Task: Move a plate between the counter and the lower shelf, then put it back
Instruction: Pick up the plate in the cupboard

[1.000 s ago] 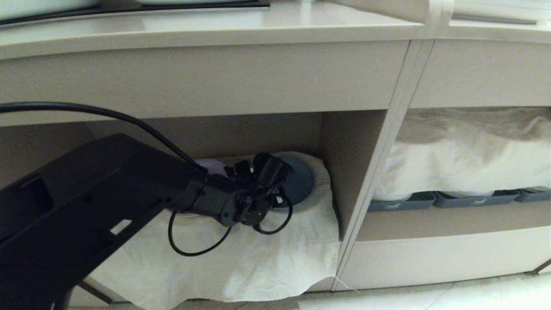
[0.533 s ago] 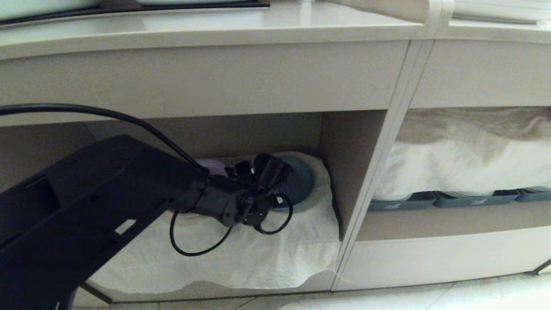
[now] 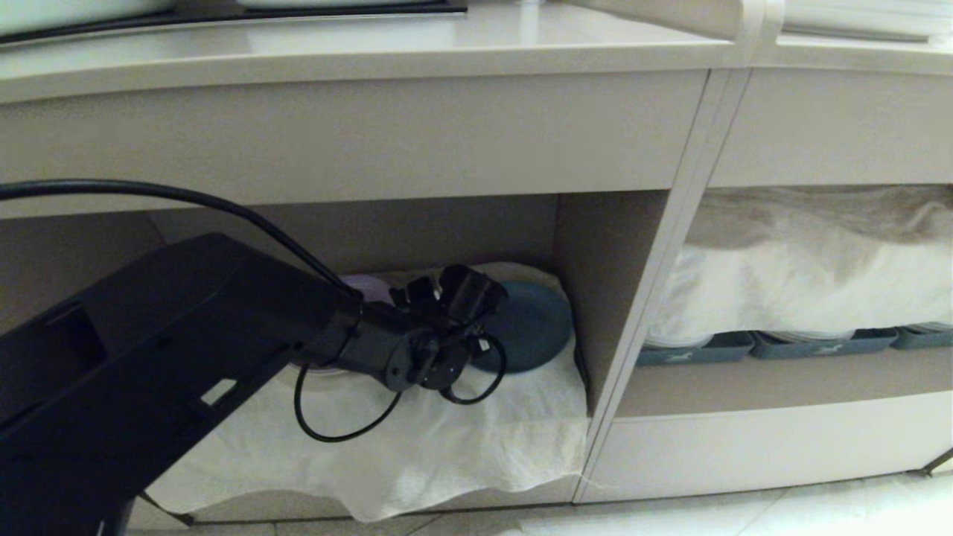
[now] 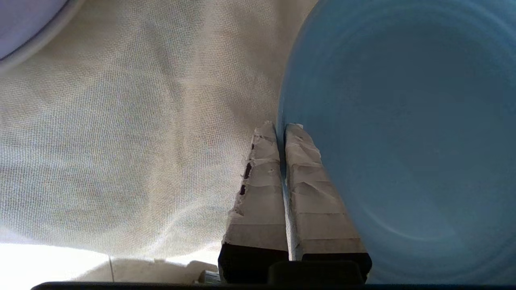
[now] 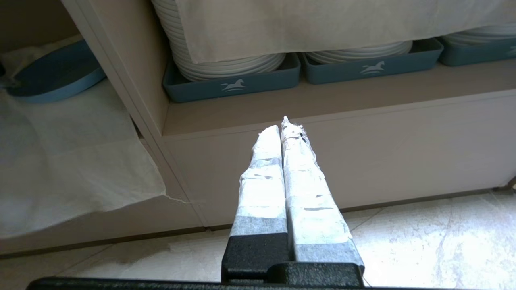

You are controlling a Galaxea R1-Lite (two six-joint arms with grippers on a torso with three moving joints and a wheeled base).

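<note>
Reaching into the lower shelf (image 3: 566,246) from the left, left gripper (image 4: 281,128) clamped on the near rim of the plate (image 3: 530,326), taped fingers (image 4: 258,177) pressed together with the rim edge pinched between them. Resting deep in the right back corner of that compartment, close to the side wall, light-blue, tilted with its far side raised off the cloth (image 3: 417,439). Lying rumpled across the shelf floor, white, its front edge hanging over the shelf lip. Sitting just behind the wrist, partly hidden by it, a pale purple plate (image 3: 365,284), well to the left of the blue one and apart from it. Looping under the wrist, a black cable (image 3: 327,428), with a second cable running back along the arm.

Hanging low outside the cabinet, right gripper (image 5: 285,128) closed on nothing, taped fingers touching, pointed at the cabinet base below the neighbouring compartment, above the pale tiled floor (image 5: 423,241). Standing in that wider compartment, grey-blue trays (image 3: 696,350) side by side holding stacked white plates (image 5: 225,60), with a white cloth draped over the stacks.

Running across the top of the head view, the counter (image 3: 372,45), beige with a thick front edge and a black inset panel (image 3: 223,16) at its far side.
</note>
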